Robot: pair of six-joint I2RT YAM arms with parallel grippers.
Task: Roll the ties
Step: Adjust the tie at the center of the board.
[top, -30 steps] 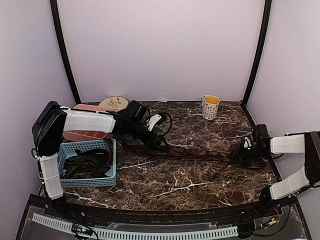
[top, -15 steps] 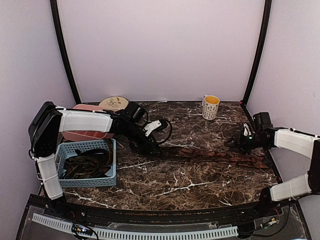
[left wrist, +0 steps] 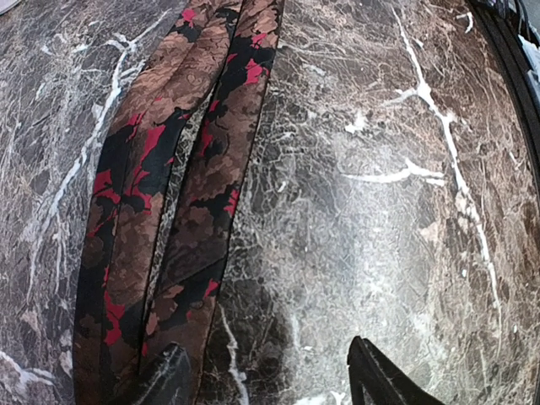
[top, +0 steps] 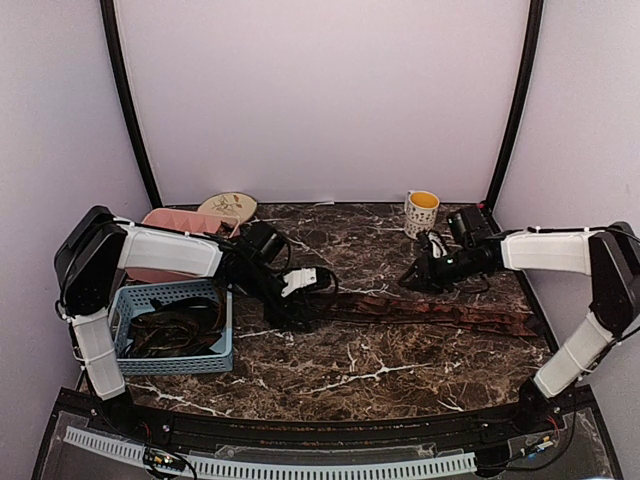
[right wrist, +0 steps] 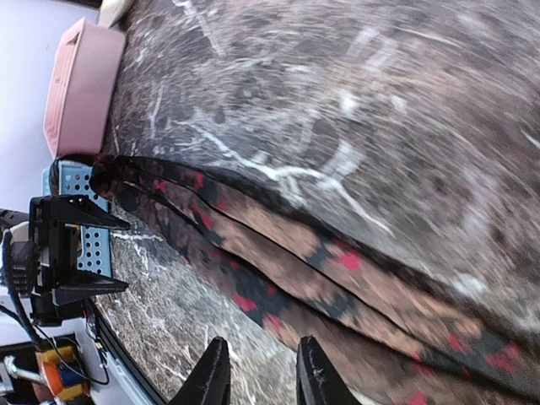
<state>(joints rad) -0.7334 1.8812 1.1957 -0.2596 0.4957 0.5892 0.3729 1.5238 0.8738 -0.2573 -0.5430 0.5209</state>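
Left gripper stood wide open at one end of a reddish-brown patterned tie, which lay flat in two side-by-side strips across the marble table. Farther right, the right gripper hovered close by, fingers narrowly parted and empty.

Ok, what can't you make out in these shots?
Blue basket contents, top view: too dark and tangled to identify.
Left claw, left wrist view: only fingertips show above bottom edge.
Tie, right wrist view: motion-blurred.
Pink box, top view: partly behind left arm.
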